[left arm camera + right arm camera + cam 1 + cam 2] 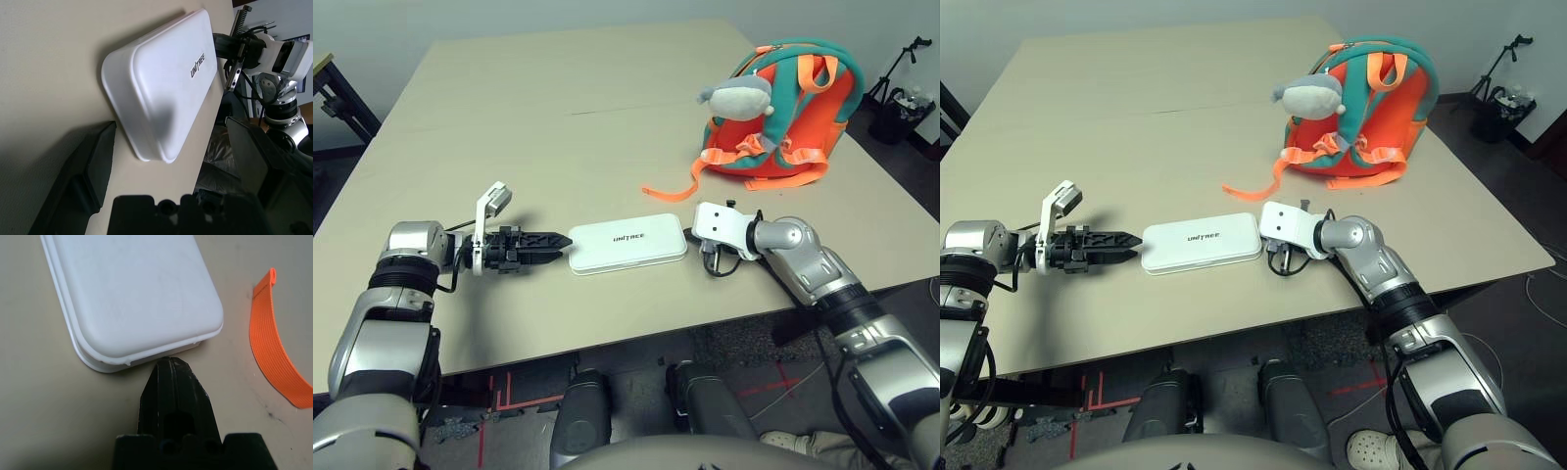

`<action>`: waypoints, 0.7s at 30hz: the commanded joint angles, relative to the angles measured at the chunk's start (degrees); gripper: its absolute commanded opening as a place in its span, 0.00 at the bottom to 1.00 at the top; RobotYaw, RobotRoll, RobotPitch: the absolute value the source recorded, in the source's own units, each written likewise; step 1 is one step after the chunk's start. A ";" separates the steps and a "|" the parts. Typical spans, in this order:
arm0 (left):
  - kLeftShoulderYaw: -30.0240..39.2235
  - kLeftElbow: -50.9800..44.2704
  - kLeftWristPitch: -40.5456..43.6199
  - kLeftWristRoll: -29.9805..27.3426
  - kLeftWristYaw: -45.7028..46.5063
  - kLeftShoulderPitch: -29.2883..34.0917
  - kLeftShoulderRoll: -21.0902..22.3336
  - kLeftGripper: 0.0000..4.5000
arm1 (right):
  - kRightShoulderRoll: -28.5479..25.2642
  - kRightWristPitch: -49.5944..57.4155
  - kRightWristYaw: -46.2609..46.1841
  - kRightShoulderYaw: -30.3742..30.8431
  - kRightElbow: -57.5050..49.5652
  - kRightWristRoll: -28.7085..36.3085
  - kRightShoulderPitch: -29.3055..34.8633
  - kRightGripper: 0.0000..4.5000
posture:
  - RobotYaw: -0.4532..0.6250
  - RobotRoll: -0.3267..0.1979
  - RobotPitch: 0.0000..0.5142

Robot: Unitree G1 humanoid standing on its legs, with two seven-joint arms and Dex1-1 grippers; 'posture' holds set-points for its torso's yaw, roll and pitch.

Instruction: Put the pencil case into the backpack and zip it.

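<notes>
One flat white rounded-corner pencil case point(627, 244) with dark lettering lies on the single beige tabletop point(538, 117). One small orange backpack point(783, 113) with teal trim stands further back, and one grey plush animal point(736, 98) hangs on it. One loose orange strap point(671, 188) trails from it across the surface. Two silver robot arms reach in, each ending in one black two-fingered hand: a left hand point(548, 247) and a right hand point(168, 363)
</notes>
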 commanded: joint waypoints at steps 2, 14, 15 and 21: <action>-0.17 1.36 -0.43 1.81 1.05 -0.65 -0.50 1.00 | 2.71 1.95 2.88 2.59 -2.00 0.58 -1.88 0.00 | 0.32 0.62 0.14; 0.67 1.77 -0.73 2.62 0.99 -0.59 -0.91 1.00 | 6.84 4.05 5.46 4.51 -2.63 0.48 -3.72 0.00 | 0.32 0.62 0.14; 0.74 1.61 -0.60 2.63 1.01 -0.57 -0.96 1.00 | 7.11 4.03 5.54 4.61 -2.60 0.33 -3.72 0.00 | 0.32 0.62 0.14; 1.09 0.77 0.15 2.59 0.87 -0.34 -1.02 1.00 | 8.20 3.78 5.60 4.71 -2.16 -0.14 -4.05 0.00 | 0.32 0.62 0.14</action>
